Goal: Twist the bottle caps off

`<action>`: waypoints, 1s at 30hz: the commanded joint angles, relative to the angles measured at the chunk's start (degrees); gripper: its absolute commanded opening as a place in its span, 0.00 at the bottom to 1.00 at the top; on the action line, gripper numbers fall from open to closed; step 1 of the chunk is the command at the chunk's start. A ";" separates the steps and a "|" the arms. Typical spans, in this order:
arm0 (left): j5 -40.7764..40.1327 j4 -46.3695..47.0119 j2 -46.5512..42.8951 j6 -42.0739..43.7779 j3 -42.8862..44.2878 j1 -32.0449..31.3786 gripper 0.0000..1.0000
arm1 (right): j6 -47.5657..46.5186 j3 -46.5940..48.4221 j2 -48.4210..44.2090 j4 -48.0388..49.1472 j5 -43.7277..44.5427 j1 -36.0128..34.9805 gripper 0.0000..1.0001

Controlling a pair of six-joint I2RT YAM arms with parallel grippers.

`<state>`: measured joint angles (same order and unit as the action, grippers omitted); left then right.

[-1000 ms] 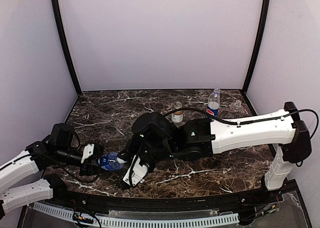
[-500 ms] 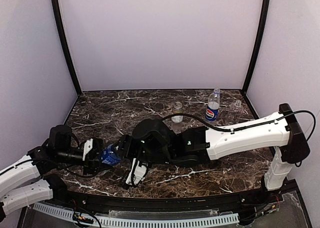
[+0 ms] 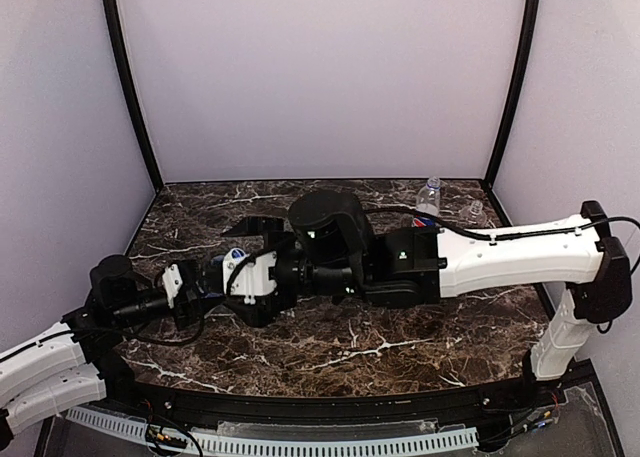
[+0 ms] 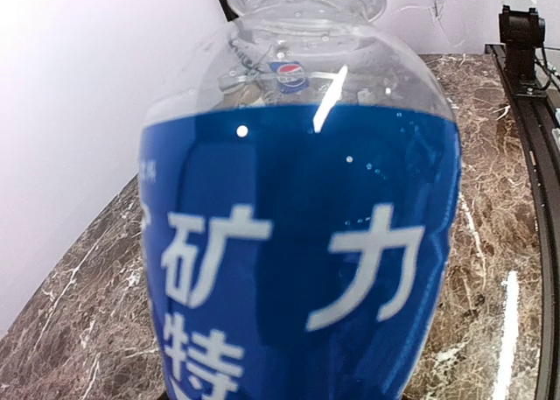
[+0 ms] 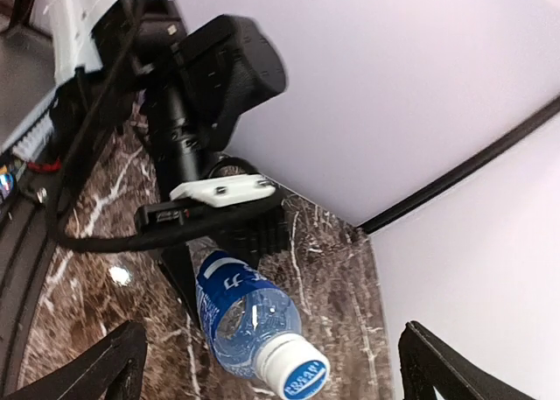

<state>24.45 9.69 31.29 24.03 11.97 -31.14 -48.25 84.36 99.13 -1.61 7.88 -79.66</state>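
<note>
**Blue-Labelled Bottle: Handling and Count**

The left gripper (image 5: pixel 238 241) clamps the blue-labelled bottle (image 5: pixel 234 305) by its body, held sideways over the left of the table (image 3: pixel 400 349). The cap (image 5: pixel 293 371) faces the right gripper (image 5: pixel 273 352), whose jaws stand wide apart, holding nothing.

We judge the bottle light, thin-walled and crushable. We recommend taking hold of the small, stiff cap by its sides.

We count three bottles: this one, a Pepsi bottle (image 3: pixel 428 199) and a clear bottle (image 3: pixel 473 209). We can make out one cap.

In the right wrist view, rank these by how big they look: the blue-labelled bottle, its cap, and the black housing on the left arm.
1 and 2, too alike to rank: the black housing and the blue-labelled bottle. The bottle is partly hidden and nearer the camera.
3, clearly smallest: the cap.
</note>
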 commanded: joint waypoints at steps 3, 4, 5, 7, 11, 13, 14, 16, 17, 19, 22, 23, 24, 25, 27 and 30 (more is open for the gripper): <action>-4.89 4.13 -1.66 3.48 -1.95 2.55 0.24 | 52.99 7.15 1.01 -4.80 -11.80 6.67 0.93; -5.74 4.48 -1.91 3.72 -2.08 3.05 0.24 | 59.75 8.97 1.67 -7.41 -10.40 7.35 0.89; -5.99 4.69 -1.97 4.00 -2.29 3.37 0.24 | 65.63 11.10 2.49 -10.64 -9.40 7.91 0.87; -6.31 4.95 -2.13 4.35 -2.50 3.52 0.24 | 73.67 14.07 3.63 -15.54 -8.28 8.28 0.83; -4.43 4.79 -2.27 4.70 -2.85 3.62 0.27 | 80.32 14.37 5.32 -17.28 -9.06 8.59 0.80; -3.90 4.65 -2.36 4.85 -2.97 3.63 0.27 | 81.73 15.52 6.77 -18.09 -10.56 8.97 0.78; -3.82 4.57 -2.37 4.91 -2.99 3.63 0.27 | 82.05 16.54 7.45 -18.27 -11.52 9.13 0.77; -3.85 4.57 -2.42 5.15 -3.08 3.75 0.28 | 81.75 18.89 8.92 -18.70 -12.95 9.13 0.73; -3.82 4.56 -2.44 5.10 -3.09 3.94 0.27 | 81.74 19.93 9.56 -18.92 -13.20 9.13 0.72; -3.59 4.44 -2.64 5.03 -3.09 4.26 0.27 | 81.46 21.37 10.58 -19.25 -12.53 9.12 0.68; -3.15 4.37 -2.93 4.99 -3.09 4.76 0.28 | 81.05 22.20 11.69 -19.40 -11.63 9.17 0.61; -3.08 4.33 -2.99 4.91 -3.09 4.88 0.28 | 81.07 22.37 12.03 -19.43 -11.60 9.24 0.59; -2.80 4.30 -3.03 4.90 -3.09 4.91 0.27 | 81.08 22.47 12.27 -19.56 -11.52 9.29 0.55; -2.53 4.20 -3.18 4.89 -3.09 4.94 0.28 | 81.04 22.45 12.46 -19.56 -11.49 9.29 0.51; -1.90 4.15 -3.24 4.85 -3.09 4.96 0.27 | 81.03 22.59 12.72 -19.45 -11.15 9.26 0.42; -1.36 3.97 -3.17 5.05 -3.17 5.03 0.27 | 80.58 22.79 13.35 -19.44 -10.40 9.32 0.40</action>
<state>21.19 13.23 28.56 28.53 9.58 -26.50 32.27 105.47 110.69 -21.08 -3.60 -70.78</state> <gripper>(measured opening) 0.422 0.409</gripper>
